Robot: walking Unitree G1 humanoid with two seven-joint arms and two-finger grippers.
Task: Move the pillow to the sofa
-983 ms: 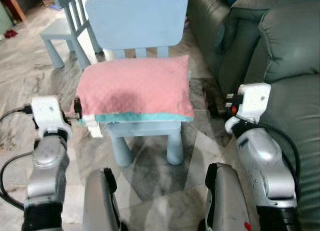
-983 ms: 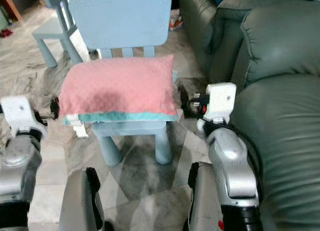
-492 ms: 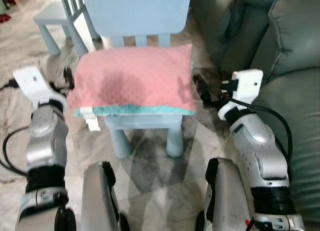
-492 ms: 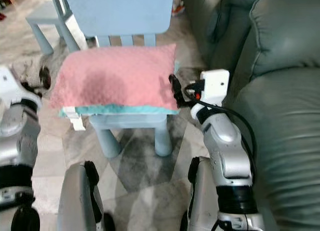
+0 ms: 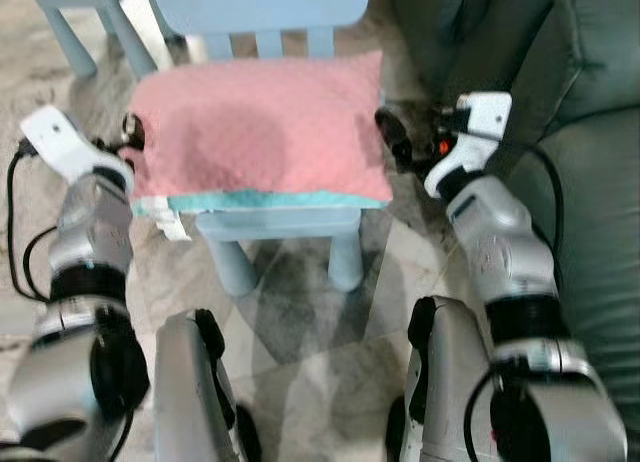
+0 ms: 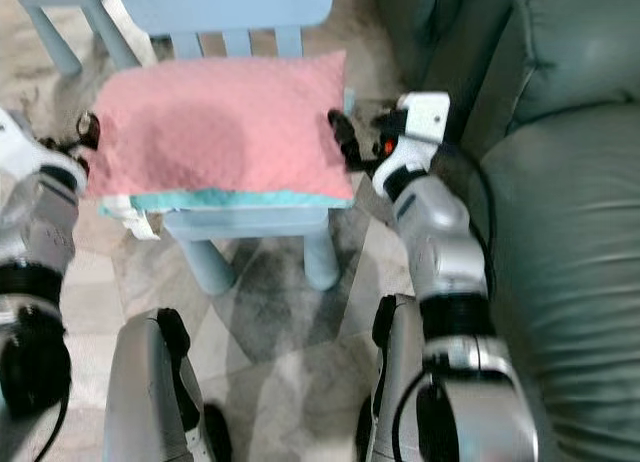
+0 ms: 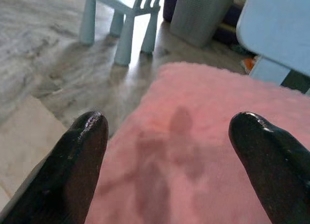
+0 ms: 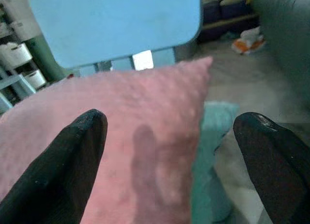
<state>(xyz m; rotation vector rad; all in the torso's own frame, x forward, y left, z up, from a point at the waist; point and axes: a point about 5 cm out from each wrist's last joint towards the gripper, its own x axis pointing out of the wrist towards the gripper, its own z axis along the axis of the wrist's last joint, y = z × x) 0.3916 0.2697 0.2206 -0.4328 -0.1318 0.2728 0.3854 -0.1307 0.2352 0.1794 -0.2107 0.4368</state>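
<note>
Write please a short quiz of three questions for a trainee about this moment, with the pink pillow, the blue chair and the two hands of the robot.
1. True or false: the pink pillow already lies on the grey-green sofa.
2. Where are the two hands? A) both resting on the sofa; B) one at each end of the pillow; C) both under the chair.
3. In one word, how do the fingers of each hand stand, open or shut?

Key:
1. False; it lies on the seat of the blue chair.
2. B; the left hand is at the pillow's left end, the right hand at its right end.
3. Open.
</note>
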